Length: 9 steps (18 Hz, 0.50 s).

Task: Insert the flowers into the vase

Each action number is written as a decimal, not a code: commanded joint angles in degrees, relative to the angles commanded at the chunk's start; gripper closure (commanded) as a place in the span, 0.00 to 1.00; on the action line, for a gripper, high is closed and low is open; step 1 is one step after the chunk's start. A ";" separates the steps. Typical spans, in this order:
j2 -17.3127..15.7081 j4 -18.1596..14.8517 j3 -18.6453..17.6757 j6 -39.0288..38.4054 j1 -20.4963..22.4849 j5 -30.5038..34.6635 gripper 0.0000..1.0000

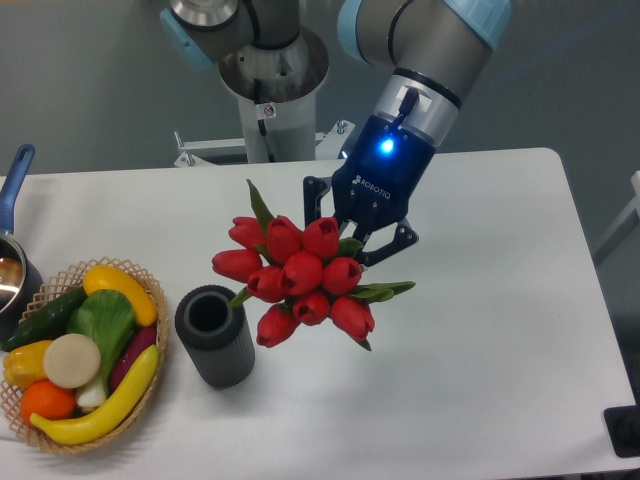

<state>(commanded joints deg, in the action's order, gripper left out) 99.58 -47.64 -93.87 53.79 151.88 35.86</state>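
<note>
The white table [480, 330] spreads under and around the claw [362, 243], which hangs above it at the end of the arm, tilted down and toward the camera's left. Out from the claw, toward the lower left, juts the bunch of flowers [300, 275]: red tulip heads crowded together, green leaves poking out at the top and to the right. The stems run back under the heads toward the claw, and the fingers look pressed in on them, so the claw appears to be pinching the bunch by its stems, though the blooms hide the contact itself. The bunch seems to be off the table, heads leading, which I take as carrying on the way to the vase rather than lowering in, since stems would have to go down first. Further left of the claw sits the wicker basket [40, 430], the biggest container, heaped with toy produce: bananas, a cucumber, an orange, an onion-like white piece and leafy greens. Between the basket and the claw, below and left of the flower heads, stands the vase [215, 350], upright, dark and ribbed, its round mouth open and nothing visible inside. The nearest tulips overlap its right side in this view without entering it. At the far left edge, farthest from the claw, a blue-handled pot [12, 275] is partly cut off.
</note>
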 joint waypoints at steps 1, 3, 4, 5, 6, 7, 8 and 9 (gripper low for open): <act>0.00 0.00 0.00 0.00 0.00 0.00 0.81; -0.09 0.00 -0.09 0.00 0.00 0.00 0.82; 0.00 0.00 0.26 -0.09 0.00 0.00 0.81; 0.00 0.00 0.09 0.00 0.00 0.00 0.81; 0.00 0.00 0.00 0.00 0.00 0.00 0.82; 0.00 0.00 0.00 0.00 0.00 0.00 0.82; 0.00 0.00 0.00 0.00 0.00 -0.17 0.81; 0.09 0.00 0.00 0.00 0.00 -0.52 0.81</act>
<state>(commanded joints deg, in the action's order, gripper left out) 99.67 -47.64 -93.87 53.79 151.88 35.34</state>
